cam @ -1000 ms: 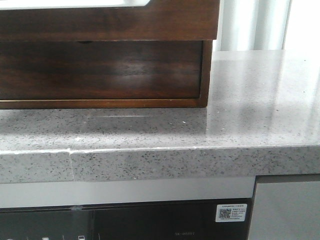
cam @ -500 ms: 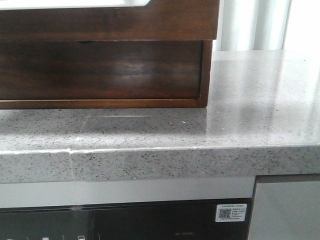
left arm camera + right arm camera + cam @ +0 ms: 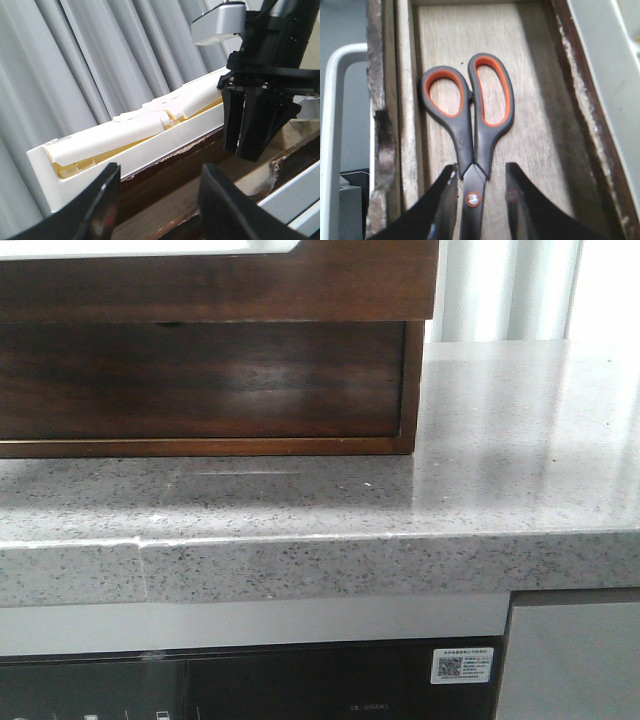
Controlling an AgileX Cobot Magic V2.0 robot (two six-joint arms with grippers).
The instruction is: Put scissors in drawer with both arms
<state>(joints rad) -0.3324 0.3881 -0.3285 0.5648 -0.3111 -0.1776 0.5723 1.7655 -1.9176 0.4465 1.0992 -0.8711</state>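
Now the scissors (image 3: pixel 470 125) lie inside the drawer (image 3: pixel 540 125), both the right claw (image 3: pixel 476 192) and left claw (image 3: pixel 155 200) are apart, and closing is left.

The left gripper (image 3: pixel 157 202) is showing two glossy black, wedge-shaped fingers (image 3: pixel 102 205), the right gripper (image 3: pixel 252 125) is appearing as a matte black, angular body with tapering black fingers beneath a silver-grey housing (image 3: pixel 218 24), and up close its fingers (image 3: pixel 522 200) are looking dark, smooth and slightly shiny.
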